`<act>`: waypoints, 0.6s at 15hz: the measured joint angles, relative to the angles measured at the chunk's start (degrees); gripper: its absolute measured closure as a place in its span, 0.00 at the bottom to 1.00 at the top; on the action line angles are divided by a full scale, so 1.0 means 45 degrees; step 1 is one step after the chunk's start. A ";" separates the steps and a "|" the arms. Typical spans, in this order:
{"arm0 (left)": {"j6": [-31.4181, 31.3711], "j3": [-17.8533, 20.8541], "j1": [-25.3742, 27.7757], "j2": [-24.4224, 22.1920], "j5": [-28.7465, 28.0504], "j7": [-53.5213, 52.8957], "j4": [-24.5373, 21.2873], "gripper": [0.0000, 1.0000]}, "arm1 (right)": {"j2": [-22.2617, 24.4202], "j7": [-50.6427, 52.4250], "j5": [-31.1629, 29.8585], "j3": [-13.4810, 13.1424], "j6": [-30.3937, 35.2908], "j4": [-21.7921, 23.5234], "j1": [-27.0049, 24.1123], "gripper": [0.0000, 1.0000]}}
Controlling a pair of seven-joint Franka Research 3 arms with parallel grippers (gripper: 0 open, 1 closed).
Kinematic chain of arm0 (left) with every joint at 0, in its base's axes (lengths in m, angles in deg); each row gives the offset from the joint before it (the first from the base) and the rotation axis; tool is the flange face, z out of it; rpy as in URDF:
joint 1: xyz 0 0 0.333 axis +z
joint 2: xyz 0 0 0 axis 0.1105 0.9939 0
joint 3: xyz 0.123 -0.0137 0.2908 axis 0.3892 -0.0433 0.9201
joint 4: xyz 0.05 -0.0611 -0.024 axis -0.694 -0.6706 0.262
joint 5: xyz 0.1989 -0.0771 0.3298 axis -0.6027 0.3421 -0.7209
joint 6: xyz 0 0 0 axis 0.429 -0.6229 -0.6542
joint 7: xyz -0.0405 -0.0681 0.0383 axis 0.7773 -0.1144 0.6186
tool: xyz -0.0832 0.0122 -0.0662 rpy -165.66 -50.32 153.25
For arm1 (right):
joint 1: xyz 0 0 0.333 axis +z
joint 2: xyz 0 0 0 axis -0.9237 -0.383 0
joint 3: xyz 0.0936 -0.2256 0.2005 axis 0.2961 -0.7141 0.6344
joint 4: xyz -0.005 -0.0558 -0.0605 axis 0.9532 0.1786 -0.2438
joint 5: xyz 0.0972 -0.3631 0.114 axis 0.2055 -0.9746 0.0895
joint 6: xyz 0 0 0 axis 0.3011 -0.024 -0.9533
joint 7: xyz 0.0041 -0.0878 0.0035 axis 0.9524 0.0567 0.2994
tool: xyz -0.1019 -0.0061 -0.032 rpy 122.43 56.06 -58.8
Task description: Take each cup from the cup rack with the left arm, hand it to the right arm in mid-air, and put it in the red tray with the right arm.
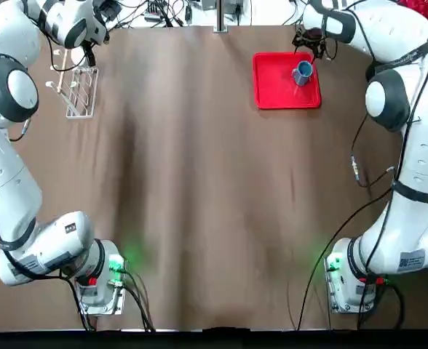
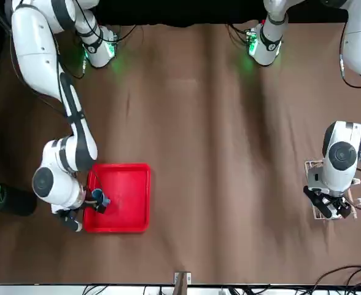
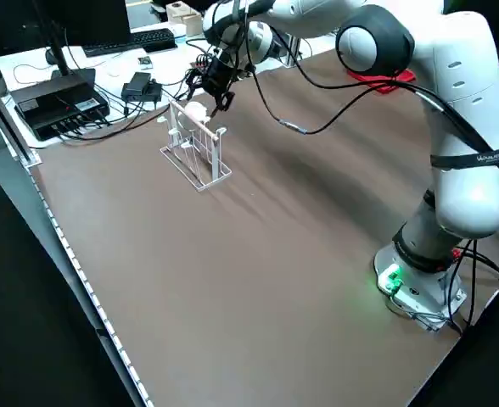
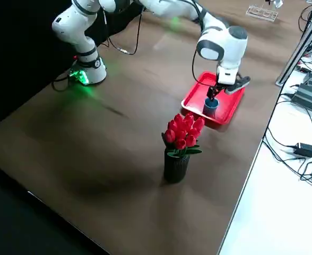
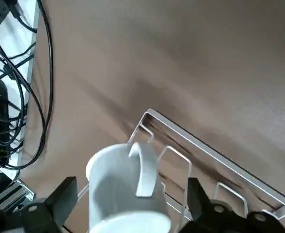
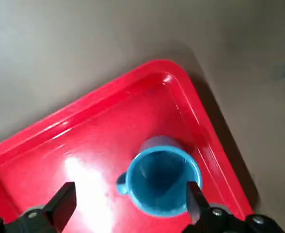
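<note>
blue cup (image 6: 158,180) | white cup (image 5: 125,187) | red tray (image 6: 84,145) | silvery-white rack (image 1: 79,93) | brown table (image 1: 199,189)

Left arm: extended from its base to the far left corner of the table, elbow raised, wrist bent downward. Left gripper (image 5: 128,213) points down, fingers (image 5: 60,201) spread wide, one on each side of the white cup (image 5: 125,187) without touching it. Right arm: extended to the far right side, forearm folded back over its wrist. Right gripper (image 6: 128,213) points down, fingers (image 6: 60,204) parted, flanking the blue cup (image 6: 159,182) just below, contact not evident.
</note>
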 joint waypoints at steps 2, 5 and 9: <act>-0.0009 0.0002 0.0028 -0.0004 -0.0017 0.0001 -0.0060 0.00 | 0.0528 0.0130 -0.0007 0.0006 0.0305 -0.0184 0.0006 0.00; -0.0029 0.0005 0.0160 -0.0008 -0.0192 0.0002 -0.0142 0.00 | 0.1626 0.1006 -0.0010 0.0012 0.1297 -0.0265 0.0013 0.00; -0.0208 0.0004 0.0268 -0.0041 -0.0235 0.0001 -0.0324 0.00 | 0.3389 0.3313 -0.0026 -0.0021 0.3684 -0.0267 0.0001 0.00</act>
